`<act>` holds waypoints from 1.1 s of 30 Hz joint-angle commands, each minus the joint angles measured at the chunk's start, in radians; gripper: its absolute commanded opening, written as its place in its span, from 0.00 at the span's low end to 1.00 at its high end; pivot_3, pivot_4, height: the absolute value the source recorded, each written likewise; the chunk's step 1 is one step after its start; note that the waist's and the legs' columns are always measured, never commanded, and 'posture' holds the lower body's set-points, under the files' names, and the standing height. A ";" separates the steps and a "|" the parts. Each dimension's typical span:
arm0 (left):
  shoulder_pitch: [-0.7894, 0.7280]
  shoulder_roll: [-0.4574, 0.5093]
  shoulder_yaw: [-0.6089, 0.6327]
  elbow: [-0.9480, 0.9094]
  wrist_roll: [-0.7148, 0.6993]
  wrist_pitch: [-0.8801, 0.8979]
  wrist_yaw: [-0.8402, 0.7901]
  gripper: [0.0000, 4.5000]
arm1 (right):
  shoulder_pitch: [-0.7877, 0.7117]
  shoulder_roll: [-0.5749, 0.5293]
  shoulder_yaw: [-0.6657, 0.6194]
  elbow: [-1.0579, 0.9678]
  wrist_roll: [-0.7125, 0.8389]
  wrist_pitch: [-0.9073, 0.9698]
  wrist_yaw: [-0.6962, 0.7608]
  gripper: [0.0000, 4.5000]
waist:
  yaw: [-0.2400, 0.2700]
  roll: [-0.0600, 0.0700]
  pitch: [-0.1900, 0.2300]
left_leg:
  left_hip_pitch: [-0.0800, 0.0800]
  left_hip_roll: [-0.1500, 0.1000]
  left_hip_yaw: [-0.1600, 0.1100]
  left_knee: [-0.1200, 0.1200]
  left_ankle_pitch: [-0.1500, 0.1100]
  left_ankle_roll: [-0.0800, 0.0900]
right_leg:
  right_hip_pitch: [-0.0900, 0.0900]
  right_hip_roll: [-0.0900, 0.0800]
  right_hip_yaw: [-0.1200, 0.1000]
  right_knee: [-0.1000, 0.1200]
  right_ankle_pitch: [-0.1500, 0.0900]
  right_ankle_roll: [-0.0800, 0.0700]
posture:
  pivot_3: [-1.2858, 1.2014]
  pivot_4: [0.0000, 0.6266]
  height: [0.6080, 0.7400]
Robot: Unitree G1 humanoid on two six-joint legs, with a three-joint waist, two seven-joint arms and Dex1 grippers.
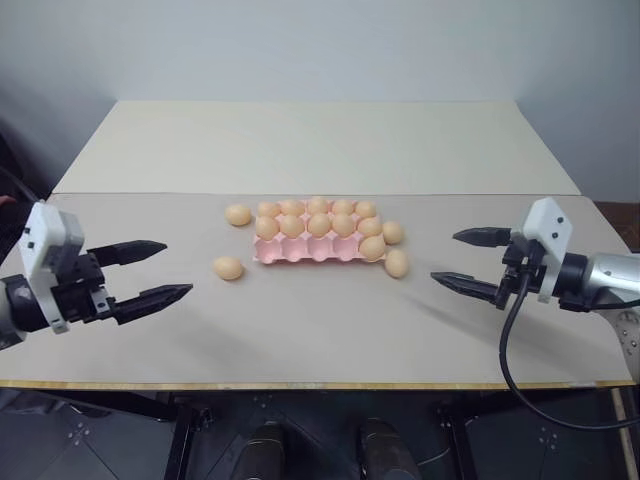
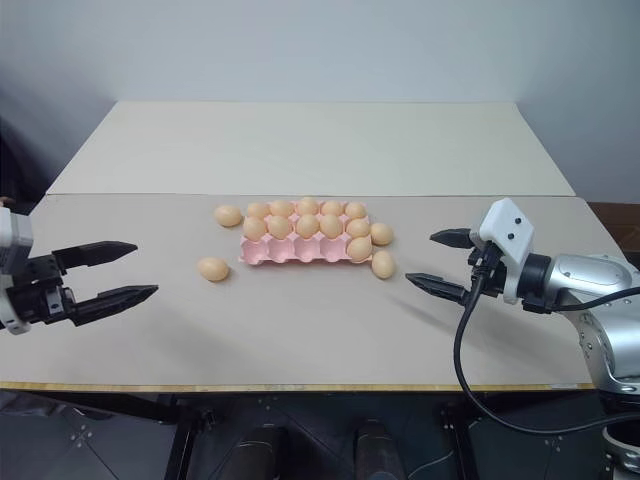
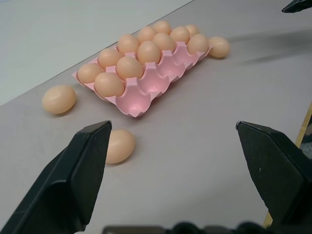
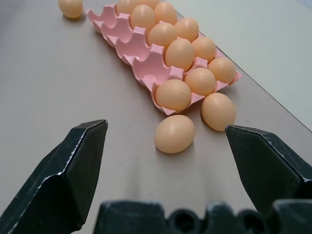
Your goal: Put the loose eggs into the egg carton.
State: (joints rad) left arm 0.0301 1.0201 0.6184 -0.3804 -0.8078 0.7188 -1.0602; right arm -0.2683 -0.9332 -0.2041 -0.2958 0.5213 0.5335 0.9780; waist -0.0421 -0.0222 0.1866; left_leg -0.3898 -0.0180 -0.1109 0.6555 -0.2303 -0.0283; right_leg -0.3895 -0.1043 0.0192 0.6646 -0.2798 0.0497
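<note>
Left gripper (image 1: 172, 270) open, empty, well left of egg carton (image 1: 312, 250). Four loose eggs (image 1: 228, 268) on table: two off carton's left end, two at right end. Near row mostly empty. Right gripper (image 1: 463, 260) open, empty; judgement: approach low, close gently across egg's short axis

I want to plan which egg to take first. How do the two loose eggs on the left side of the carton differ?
The far loose egg lies close beside the egg carton at its back corner; the near loose egg lies further from it, nearer the left gripper. Both are tan, alike in size, and rest on the table.
</note>
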 commanded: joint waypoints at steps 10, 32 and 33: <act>-0.009 0.005 0.028 -0.009 -0.015 0.002 0.008 0.99 | -0.016 -0.012 -0.039 -0.016 0.002 -0.022 0.001 1.00 | 0.000 0.000 0.000 | 0.001 0.000 0.000 -0.001 0.000 0.000 | 0.000 0.000 0.001 0.000 0.000 0.000 | 0.52 0.24 1.00; -0.087 0.028 -0.058 0.015 0.014 0.002 -0.017 0.99 | -0.260 0.161 0.288 0.229 -0.280 -0.080 -0.092 1.00 | -0.002 0.000 0.000 | 0.001 0.000 0.002 -0.005 0.000 0.000 | -0.003 0.000 0.003 0.000 0.000 0.000 | 0.52 0.24 1.00; -0.088 0.028 -0.061 0.016 0.017 0.001 -0.015 0.99 | -0.276 0.176 0.304 0.249 -0.300 -0.070 -0.108 1.00 | -0.002 0.000 0.000 | 0.001 0.000 0.002 -0.005 0.000 0.000 | -0.003 0.000 0.003 0.000 0.000 0.000 | 0.52 0.24 1.00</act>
State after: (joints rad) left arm -0.0432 1.0361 0.5495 -0.3576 -0.7908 0.7335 -1.0734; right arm -0.5157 -0.7628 0.0969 -0.0579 0.2519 0.4816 0.8963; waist -0.0443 -0.0222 0.1868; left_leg -0.3888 -0.0181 -0.1088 0.6503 -0.2299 -0.0288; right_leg -0.3925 -0.1042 0.0218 0.6644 -0.2797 0.0495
